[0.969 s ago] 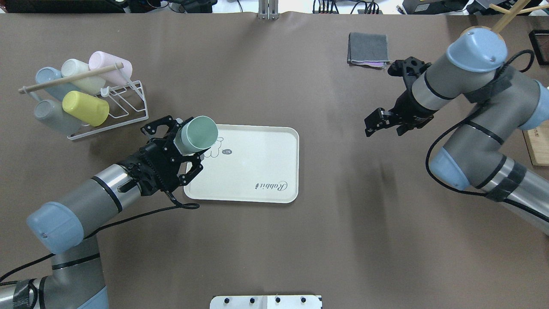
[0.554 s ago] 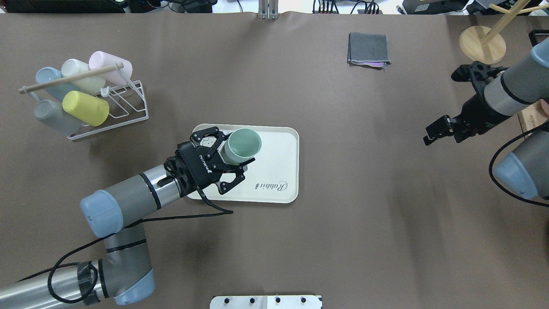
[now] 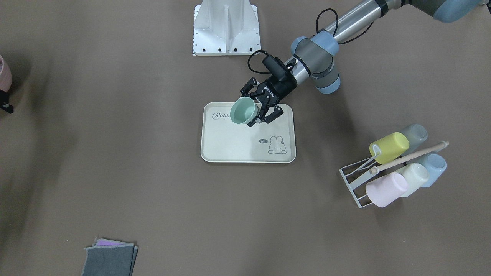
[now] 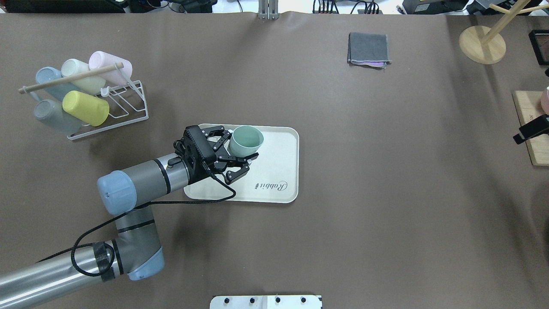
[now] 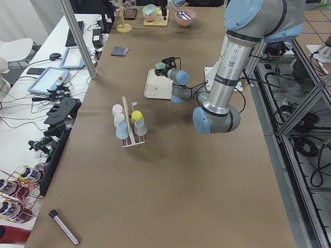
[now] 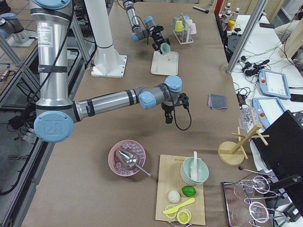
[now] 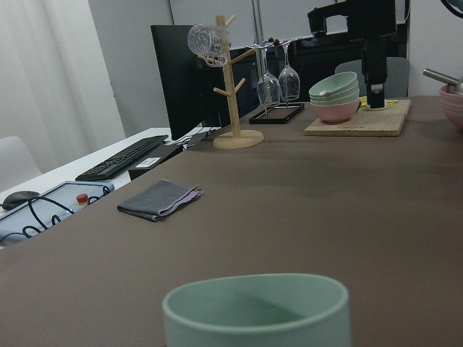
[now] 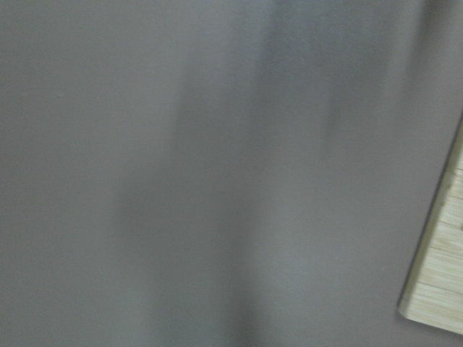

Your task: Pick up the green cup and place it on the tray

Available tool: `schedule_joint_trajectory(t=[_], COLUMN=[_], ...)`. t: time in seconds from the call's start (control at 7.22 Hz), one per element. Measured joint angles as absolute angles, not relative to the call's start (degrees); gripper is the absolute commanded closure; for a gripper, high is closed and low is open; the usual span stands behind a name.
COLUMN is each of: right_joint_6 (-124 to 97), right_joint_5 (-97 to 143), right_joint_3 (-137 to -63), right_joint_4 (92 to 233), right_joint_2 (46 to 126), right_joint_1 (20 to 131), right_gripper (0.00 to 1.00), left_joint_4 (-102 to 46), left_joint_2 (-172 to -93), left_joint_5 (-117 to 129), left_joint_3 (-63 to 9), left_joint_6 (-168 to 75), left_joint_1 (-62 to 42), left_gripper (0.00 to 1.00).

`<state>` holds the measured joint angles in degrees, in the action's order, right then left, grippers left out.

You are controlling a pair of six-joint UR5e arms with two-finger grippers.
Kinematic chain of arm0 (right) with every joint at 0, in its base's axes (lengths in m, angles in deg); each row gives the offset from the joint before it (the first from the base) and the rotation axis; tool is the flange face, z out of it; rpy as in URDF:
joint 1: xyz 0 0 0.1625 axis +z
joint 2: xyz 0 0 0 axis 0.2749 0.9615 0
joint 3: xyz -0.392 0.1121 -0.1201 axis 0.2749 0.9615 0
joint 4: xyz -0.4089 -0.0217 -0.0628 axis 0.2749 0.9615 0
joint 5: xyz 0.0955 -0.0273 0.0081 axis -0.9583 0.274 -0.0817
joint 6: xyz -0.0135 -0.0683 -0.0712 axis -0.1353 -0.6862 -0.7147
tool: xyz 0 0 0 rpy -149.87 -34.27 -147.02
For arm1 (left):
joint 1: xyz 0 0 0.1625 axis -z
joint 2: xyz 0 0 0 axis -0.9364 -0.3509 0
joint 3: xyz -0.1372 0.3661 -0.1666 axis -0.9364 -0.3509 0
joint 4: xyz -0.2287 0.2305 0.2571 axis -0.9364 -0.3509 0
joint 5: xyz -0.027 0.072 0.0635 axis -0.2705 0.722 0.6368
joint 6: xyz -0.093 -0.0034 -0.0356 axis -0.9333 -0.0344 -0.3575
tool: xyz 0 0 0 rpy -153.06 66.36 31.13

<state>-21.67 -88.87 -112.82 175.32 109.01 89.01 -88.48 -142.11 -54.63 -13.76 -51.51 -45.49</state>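
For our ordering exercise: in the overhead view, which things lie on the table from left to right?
White wire rack → cream tray → folded grey cloth → round wooden stand base → wooden board.

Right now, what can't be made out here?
Whether green cup touches tray: base hidden by its own wall and left gripper, overhead and front views.
right gripper: cut by overhead's right edge; open or shut unclear.
Right wrist view: blurred.
Left wrist view: bottom edge cuts cup below rim.
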Motion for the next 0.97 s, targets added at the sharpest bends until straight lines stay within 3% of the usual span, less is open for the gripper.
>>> schedule_joint_trajectory(t=[0.42, 0.97], right_joint_6=[-28.61, -29.07], right_joint_5=[-88.85, -91.64], right_joint_3=[-111.43, -103.53], right_joint_4=[182.34, 184.7], right_joint_2=[110.11, 110.37], right_joint_1=[95.89, 105.61], right_gripper=[0.01, 0.01], left_joint_4=[-85.75, -86.86], left_joint_2=[-145.09, -147.37], left_joint_5=[-54.84, -54.97], left_joint_3=[-9.71, -5.75], left_joint_6=[-54.62, -54.55], left_joint_1=[-44.89, -45.47], left_gripper=[0.99, 0.98])
